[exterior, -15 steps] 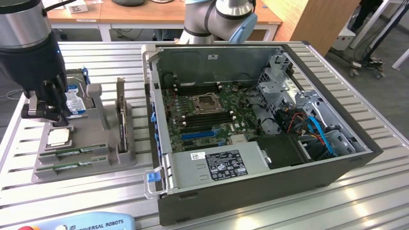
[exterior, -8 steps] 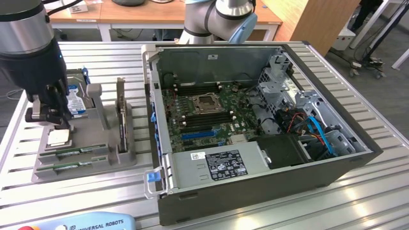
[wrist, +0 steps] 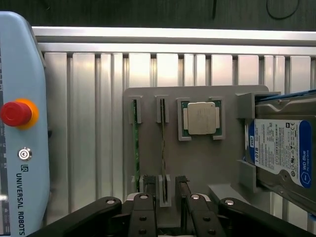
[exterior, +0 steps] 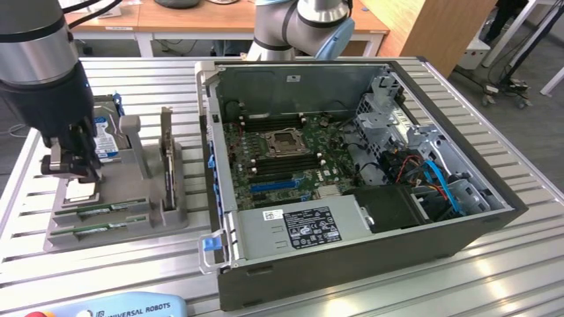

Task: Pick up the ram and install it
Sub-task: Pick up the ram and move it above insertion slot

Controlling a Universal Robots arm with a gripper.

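We record jaws spread, low over grey holder (wrist: 197, 163) at counter (exterior: 458, 284) edge, exterior view's left. Ram (wrist: 162, 148) stands on edge in holder slot, below fingertips (wrist: 148, 183); contact not discernible. Second stick (wrist: 134, 143) in adjacent slot.

The light blue plastic teach pendant (wrist: 22, 98) carries the brand UNIVERSAL ROBOTS in dark capitals, next to a small UR logo. Near it, a round button (wrist: 24, 154) bears a power sign. In the exterior view the same words, UNIVERSAL ROBOTS, show on the pendant lying on the ribbed aluminium desk (exterior: 493, 277). The silver hard drive (wrist: 291, 106) has a blue and white label (wrist: 279, 148) reading WD Blue and 1.0TB; its finer print cannot be read. The white sticker (exterior: 304, 228) on the grey metal power supply box (exterior: 264, 241) holds print too small to read.
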